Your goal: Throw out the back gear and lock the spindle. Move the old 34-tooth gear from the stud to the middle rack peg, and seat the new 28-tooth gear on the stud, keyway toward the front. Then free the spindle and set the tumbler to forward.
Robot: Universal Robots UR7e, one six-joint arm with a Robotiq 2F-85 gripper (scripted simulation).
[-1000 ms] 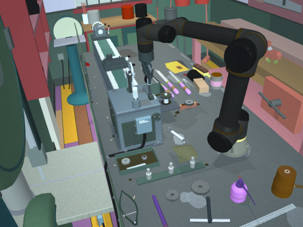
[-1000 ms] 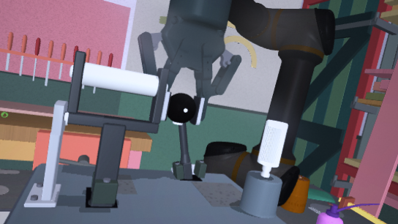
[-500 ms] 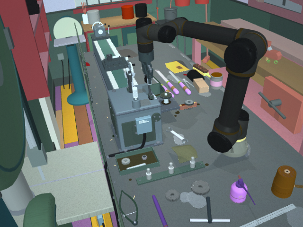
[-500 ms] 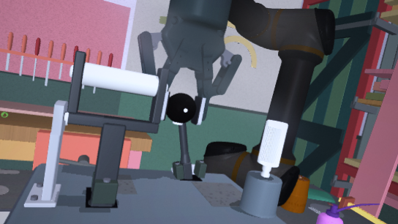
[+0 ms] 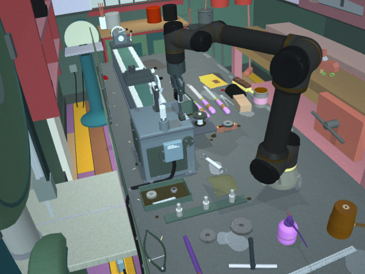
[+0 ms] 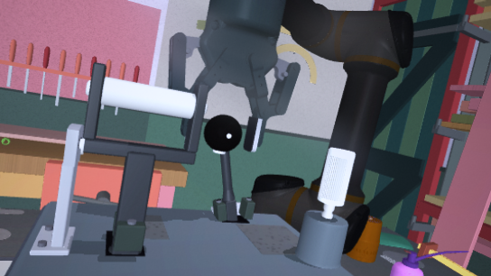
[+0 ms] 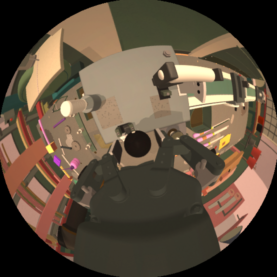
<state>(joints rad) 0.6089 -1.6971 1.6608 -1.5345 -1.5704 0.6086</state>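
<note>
On top of the grey lathe headstock (image 5: 165, 129) a lever with a black ball knob (image 6: 222, 134) rises from a slot, leaning slightly. My gripper (image 6: 225, 131) hangs straight over it, open, with the knob (image 7: 137, 143) between its fingers, and holds nothing. Left of the lever is a white bar handle (image 6: 144, 102) in a dark bracket; right of it a white knurled knob (image 6: 335, 175) stands on a grey post. A gear (image 5: 200, 116) sits on the stud at the headstock's right end. Near the bench front lie the three-peg rack (image 5: 205, 205) and two loose gears (image 5: 241, 226) (image 5: 208, 236).
The bar handle's bracket stands close to my left finger. A green tray (image 5: 165, 194) holding a small gear lies before the headstock, with a wrench (image 5: 214, 164) beside it. A purple oil bottle (image 5: 287, 230) and brown mallet (image 5: 342, 219) sit front right.
</note>
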